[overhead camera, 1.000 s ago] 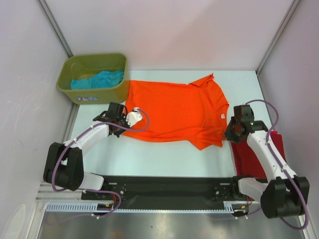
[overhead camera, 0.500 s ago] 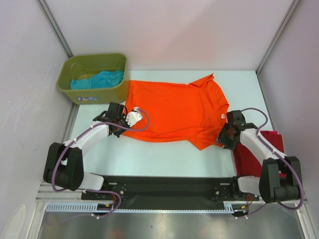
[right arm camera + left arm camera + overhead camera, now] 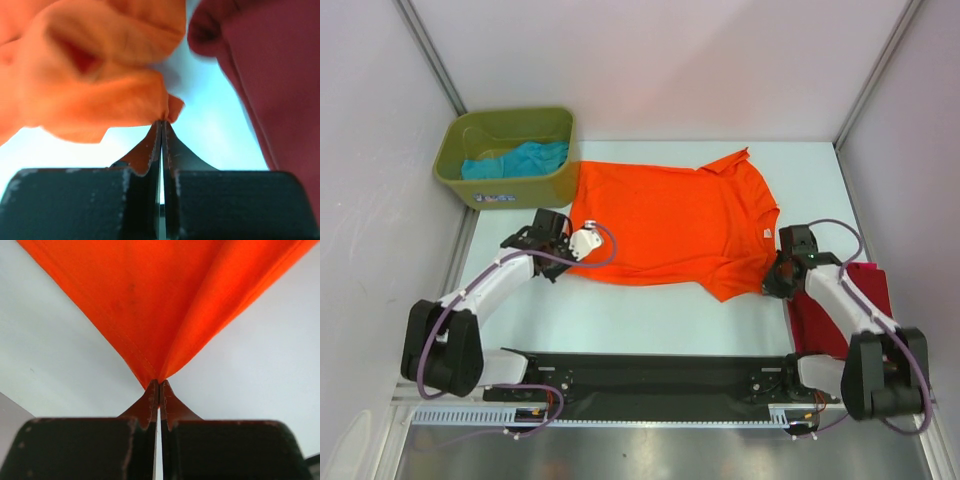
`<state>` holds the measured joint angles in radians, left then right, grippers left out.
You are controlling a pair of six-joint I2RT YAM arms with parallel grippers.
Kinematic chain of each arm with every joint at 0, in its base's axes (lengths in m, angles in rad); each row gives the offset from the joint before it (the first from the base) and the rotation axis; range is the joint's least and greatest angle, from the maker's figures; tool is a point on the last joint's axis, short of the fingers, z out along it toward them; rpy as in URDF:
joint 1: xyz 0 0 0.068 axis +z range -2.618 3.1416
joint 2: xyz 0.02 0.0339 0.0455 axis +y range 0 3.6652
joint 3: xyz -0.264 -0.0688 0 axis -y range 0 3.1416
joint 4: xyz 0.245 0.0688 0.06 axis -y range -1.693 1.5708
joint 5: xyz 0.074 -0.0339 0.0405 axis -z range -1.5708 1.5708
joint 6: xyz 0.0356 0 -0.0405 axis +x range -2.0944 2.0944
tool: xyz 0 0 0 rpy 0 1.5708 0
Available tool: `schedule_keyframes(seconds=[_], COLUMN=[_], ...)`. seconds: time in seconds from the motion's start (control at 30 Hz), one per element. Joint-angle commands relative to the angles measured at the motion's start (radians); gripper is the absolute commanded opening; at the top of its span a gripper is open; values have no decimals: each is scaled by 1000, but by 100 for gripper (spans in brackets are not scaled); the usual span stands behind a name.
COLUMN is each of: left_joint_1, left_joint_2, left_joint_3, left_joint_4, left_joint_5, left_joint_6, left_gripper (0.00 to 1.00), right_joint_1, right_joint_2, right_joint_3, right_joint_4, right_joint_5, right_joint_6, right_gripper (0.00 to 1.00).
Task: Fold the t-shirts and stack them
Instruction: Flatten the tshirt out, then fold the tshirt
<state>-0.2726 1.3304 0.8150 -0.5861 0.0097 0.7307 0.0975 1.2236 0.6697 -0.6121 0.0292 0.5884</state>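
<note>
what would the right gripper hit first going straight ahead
The orange shirt: the right gripper pinches its edge, with bunched cloth right ahead. The red shirt lies off to the side.

Robot lab test cell: plain white panel walls (image 3: 670,60) on metal posts (image 3: 430,55) box in a white table (image 3: 650,320), two cabled arms (image 3: 495,280) bolted to a black rail (image 3: 650,375) at its near edge.

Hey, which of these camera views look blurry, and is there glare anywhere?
Top external: sharp and evenly lit, with a faint sheen on the front metal strip. Left wrist: the orange t-shirt is crisp. Right wrist: the same shirt and the dark red t-shirt look blurred, being very close to the lens.
</note>
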Motion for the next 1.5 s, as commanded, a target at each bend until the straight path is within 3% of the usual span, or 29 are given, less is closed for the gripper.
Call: schedule_keyframes(seconds=[0.0, 0.17, 0.33, 0.43, 0.53, 0.6, 0.8, 1.23, 1.47], left_joint_1=[3, 1, -4, -5, -11, -11, -11, -8, -7], left_joint_2=[-89, -184, -266, -321, -298, -278, -298, -300, -295], left_joint_3=[-17, -10, 21, -22, -53, -39, -14, -20, -13], left_joint_4=[-104, -256, -430, -419, -357, -354, -342, -331, -328], left_joint_5=[32, 50, 81, 73, 70, 65, 58, 49, 41], left_joint_6=[-13, -16, -2, 10, -10, -22, -13, -17, -20], left_gripper=[0, 0, 0, 0, 0, 0, 0, 0, 0], right_joint_1=[4, 18, 25, 30, 33, 34, 30, 27, 15], right_joint_2=[-156, -343, -424, -427, -367, -317, -204, -1, -6], right_joint_3=[37, 158, 318, 293, 202, 145, 47, -56, -116], right_joint_4=[-165, -387, -582, -621, -505, -433, -264, -23, 11], right_joint_5=[-20, -81, -81, -54, -43, 10, 115, 26, -17], right_joint_6=[69, 208, 271, 245, 220, 217, 220, 174, 183], right_gripper=[0, 0, 0, 0, 33, 44, 50, 50, 18])
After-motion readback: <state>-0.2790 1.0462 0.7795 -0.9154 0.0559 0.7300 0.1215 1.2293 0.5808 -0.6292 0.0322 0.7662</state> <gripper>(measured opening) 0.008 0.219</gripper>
